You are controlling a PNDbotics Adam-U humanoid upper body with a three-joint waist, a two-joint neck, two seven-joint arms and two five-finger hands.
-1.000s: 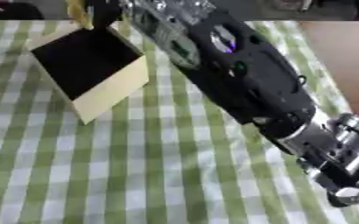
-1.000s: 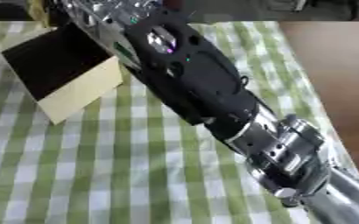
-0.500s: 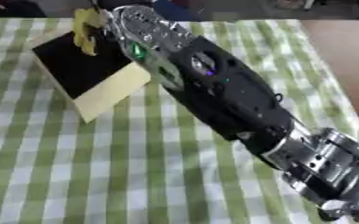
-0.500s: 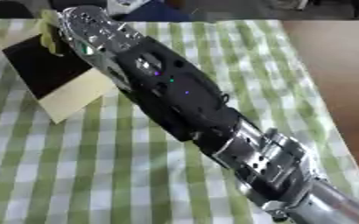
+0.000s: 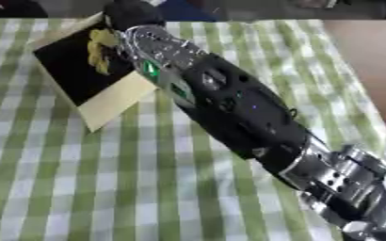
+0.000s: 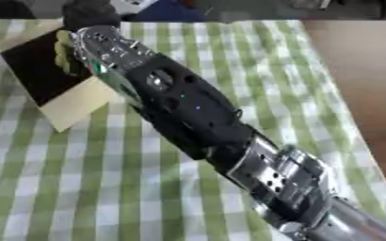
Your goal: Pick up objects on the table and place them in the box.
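Right arm over the box, yellow object at its dark interior.
Left eye view: the right hand (image 5: 134, 16) reaches the box (image 5: 106, 101) on the table (image 5: 81, 188); a yellow object (image 5: 100, 49) shows inside. Release only once it is well within the walls. Right eye view: the hand is at the yellow object; I cannot tell whether the fingers grip.

We see the right arm (image 5: 237, 108) as a bulky glossy black shell with round recessed screw points and a small green light near the wrist. Toward the elbow (image 6: 283, 181) it turns to silver machined metal, ribbed, with bolt holes. The right hand (image 5: 130, 14) is silver metal; fingers unreadable.
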